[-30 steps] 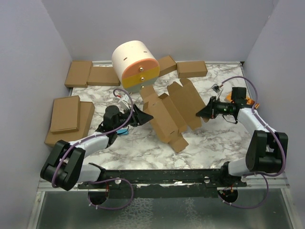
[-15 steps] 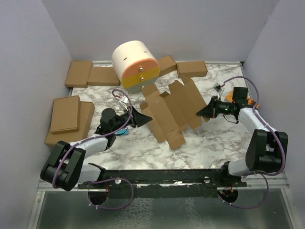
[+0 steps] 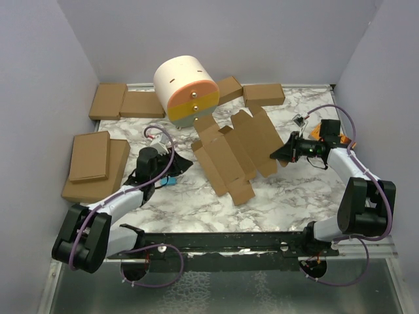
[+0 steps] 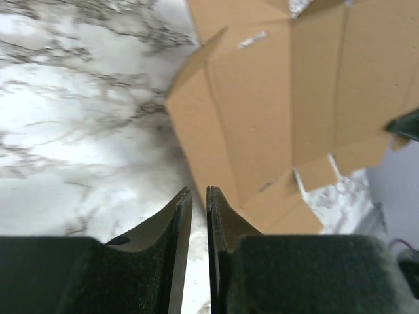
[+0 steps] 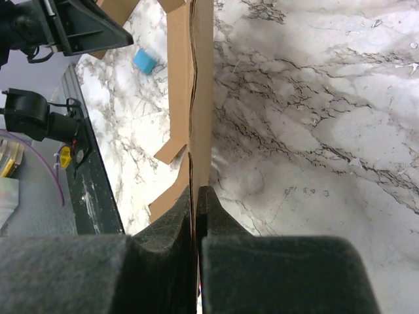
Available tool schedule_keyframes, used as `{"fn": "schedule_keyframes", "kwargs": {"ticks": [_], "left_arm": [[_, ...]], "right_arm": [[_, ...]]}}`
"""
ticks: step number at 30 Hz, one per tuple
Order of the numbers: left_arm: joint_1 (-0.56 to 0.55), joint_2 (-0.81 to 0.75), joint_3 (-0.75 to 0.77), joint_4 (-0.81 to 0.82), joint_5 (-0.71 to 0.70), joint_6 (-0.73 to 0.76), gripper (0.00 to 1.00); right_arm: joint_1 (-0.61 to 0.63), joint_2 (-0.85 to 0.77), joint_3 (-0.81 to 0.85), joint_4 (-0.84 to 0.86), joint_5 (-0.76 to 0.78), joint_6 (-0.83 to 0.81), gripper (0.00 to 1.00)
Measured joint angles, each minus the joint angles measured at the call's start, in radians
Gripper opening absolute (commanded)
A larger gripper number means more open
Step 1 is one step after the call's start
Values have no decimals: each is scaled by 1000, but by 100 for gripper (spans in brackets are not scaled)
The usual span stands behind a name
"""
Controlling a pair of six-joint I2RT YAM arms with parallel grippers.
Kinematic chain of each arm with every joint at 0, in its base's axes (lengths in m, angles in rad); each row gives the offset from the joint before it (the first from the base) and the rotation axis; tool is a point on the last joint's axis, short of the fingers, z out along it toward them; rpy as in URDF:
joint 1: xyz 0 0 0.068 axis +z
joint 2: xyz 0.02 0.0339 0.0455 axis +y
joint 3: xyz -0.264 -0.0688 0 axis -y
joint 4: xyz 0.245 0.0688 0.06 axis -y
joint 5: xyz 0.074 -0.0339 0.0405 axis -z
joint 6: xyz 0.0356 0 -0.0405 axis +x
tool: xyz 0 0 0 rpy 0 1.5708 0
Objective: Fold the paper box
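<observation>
- The paper box (image 3: 234, 157) is seen as a wide cut sheet in the middle of the bench (image 3: 288, 199), a bit nearer the far edge.
- Its right edge is pinched by the right tool (image 3: 275, 156), which is closed tight on it.
- The left tool (image 4: 198, 191) is seen nearly closed, with only a thin gap. Nothing is held in it, and it is near the sheet's left side.

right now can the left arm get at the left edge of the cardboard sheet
Probably yes: the left pincer sits just short of the cardboard sheet, with only bare table between. Its jaws are almost shut, so they would need opening.
</observation>
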Motion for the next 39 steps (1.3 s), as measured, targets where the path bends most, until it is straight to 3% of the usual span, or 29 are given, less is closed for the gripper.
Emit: {"fn": "schedule_keyframes", "kwargs": {"ticks": [4, 11, 20, 21, 25, 32, 39], "left_arm": [[6, 22, -16, 1, -76, 43, 15], [6, 208, -16, 66, -86, 80, 15], [5, 409, 6, 328, -62, 81, 19], [-8, 473, 29, 419, -31, 71, 21], [-22, 481, 30, 491, 8, 64, 26], [-29, 478, 11, 631, 100, 60, 44], [-29, 484, -2, 726, 164, 20, 54]], "right_arm": [[0, 0, 0, -3, -4, -10, 1], [0, 0, 0, -4, -8, -21, 1], [0, 0, 0, -5, -19, -26, 1], [0, 0, 0, -6, -23, -26, 1], [0, 0, 0, -7, -27, -29, 1], [-1, 2, 0, -8, -29, -35, 1], [-1, 2, 0, -10, -30, -41, 1]]}}
